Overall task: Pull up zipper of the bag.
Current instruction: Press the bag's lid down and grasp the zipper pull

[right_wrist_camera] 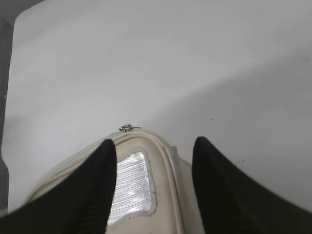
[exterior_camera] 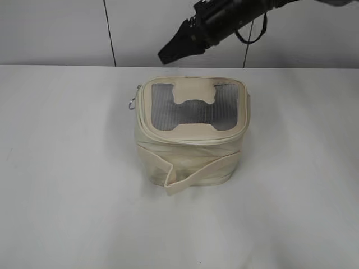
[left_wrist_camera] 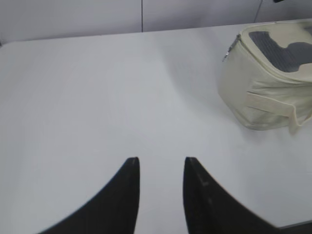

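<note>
Nearest sits the small boxy cream-white fabric bag [exterior_camera: 190, 131] on the white table [exterior_camera: 67, 196], its silver ring zipper pull [exterior_camera: 131, 104] at the far left corner. Above its far edge hangs the black right gripper [right_wrist_camera: 155, 151], fingers spread. Left gripper [left_wrist_camera: 161, 168] hovers left, fingers parted.

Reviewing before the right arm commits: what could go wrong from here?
1. The zipper pull is a tiny ring at the bag's far left corner; the open right pincer may miss it.
2. The left pincer hangs apart, open, so the soft bag may slide or tip when tugged.
</note>
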Tool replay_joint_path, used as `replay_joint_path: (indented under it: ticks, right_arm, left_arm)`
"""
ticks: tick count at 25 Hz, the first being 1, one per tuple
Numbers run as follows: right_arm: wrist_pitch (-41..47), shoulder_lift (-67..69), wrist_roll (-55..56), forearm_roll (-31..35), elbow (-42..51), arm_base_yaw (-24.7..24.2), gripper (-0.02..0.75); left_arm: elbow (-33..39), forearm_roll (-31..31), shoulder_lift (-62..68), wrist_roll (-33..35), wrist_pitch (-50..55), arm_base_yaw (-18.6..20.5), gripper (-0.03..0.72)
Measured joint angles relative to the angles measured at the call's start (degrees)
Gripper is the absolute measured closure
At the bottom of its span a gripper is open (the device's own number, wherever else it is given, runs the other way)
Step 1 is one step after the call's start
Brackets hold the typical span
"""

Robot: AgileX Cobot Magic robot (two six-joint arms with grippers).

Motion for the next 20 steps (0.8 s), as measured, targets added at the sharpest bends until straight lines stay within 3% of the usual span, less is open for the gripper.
replay_joint_path:
  ticks: [4, 9, 12, 15, 16, 20]
  right_arm:
    - [3.04, 6.92, 4.77, -1.62, -7.24, 0.65, 0.336]
    - [3.28, 10.00, 6.10, -2.14, -8.49, 0.65, 0.336]
    - [3.53, 10.45, 6.43, -2.50, -8.68, 0.72, 0.407]
    - [4.18, 10.45, 6.42, -2.58, -8.88, 1.04, 0.636]
    - [4.30, 10.45, 6.42, -2.64, -8.95, 1.11, 0.677]
    - [4.30, 10.45, 6.45, -2.64, -8.95, 1.11, 0.689]
  left_arm:
    - [-0.32, -4.47, 5.94, -0.26, -3.03, 0.00, 0.449]
    - [-2.25, -8.29, 13.27, 0.96, -10.78, 0.00, 0.445]
    - [-2.30, -15.50, 20.92, 8.70, -15.05, 0.00, 0.439]
    - [-2.85, -24.68, 31.32, 20.55, -20.69, 0.00, 0.416]
    - [-3.38, -27.10, 34.43, 23.67, -21.90, 0.00, 0.407]
    - [-7.71, -35.02, 50.75, 38.21, -24.71, 0.00, 0.335]
